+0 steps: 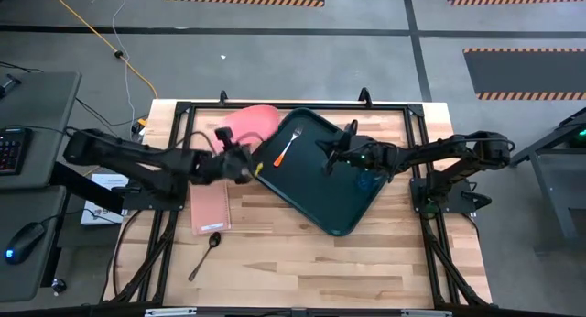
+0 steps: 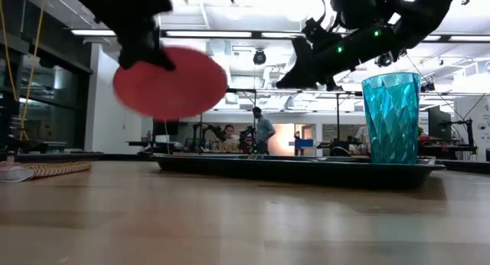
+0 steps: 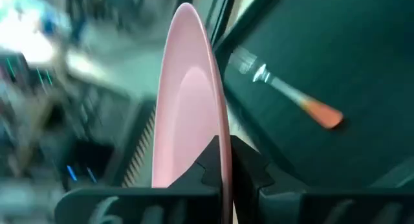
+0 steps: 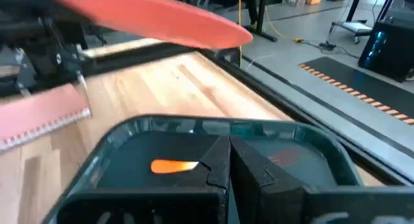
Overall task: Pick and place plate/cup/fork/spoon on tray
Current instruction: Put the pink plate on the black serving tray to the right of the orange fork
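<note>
The plate is held by its rim in the left gripper, raised beside the tray, where the fork and cup sit; the right gripper hovers closed, the spoon beside the pink slab

Tray: on the surface, toward its far edge and right of centre, set askew.
Fork: in the tray, at its far-left corner.
Cup: upright in the tray, right side.
Plate: raised off the surface, beside the tray's far-left corner.
Spoon: on the surface near the left edge, apart from the tray.
</note>
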Action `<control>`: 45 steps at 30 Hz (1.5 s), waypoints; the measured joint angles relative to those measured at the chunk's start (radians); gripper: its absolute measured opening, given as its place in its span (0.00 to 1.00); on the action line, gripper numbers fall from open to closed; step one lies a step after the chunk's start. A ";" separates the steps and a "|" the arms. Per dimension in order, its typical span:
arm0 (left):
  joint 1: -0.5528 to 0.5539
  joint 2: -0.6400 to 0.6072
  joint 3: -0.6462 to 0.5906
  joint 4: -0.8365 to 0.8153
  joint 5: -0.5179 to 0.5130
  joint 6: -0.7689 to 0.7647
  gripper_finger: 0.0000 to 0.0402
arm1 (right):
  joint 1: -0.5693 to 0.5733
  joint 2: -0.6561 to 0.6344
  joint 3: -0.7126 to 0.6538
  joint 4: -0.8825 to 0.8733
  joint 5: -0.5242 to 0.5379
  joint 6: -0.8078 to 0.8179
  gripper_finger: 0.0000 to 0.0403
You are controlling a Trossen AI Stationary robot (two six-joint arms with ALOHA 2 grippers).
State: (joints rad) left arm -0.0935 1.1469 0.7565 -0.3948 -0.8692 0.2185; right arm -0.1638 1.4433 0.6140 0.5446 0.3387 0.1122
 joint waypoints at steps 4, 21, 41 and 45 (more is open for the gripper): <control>-0.136 0.032 0.003 0.081 -0.053 0.229 0.00 | 0.000 -0.067 0.000 -0.004 0.000 0.000 0.00; -0.253 0.389 0.008 0.530 0.137 0.828 0.00 | 0.221 -0.500 -0.105 -0.047 0.261 -0.093 0.00; -0.061 0.789 0.266 0.673 0.393 0.590 0.01 | 0.243 -0.478 -0.106 -0.045 0.255 -0.093 0.00; -0.063 0.796 0.268 0.714 0.439 0.576 0.04 | 0.243 -0.478 -0.106 -0.043 0.253 -0.091 0.00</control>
State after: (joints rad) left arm -0.1567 1.9430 1.0248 0.3189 -0.4305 0.7945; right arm 0.0795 0.9649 0.5079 0.5014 0.5915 0.0210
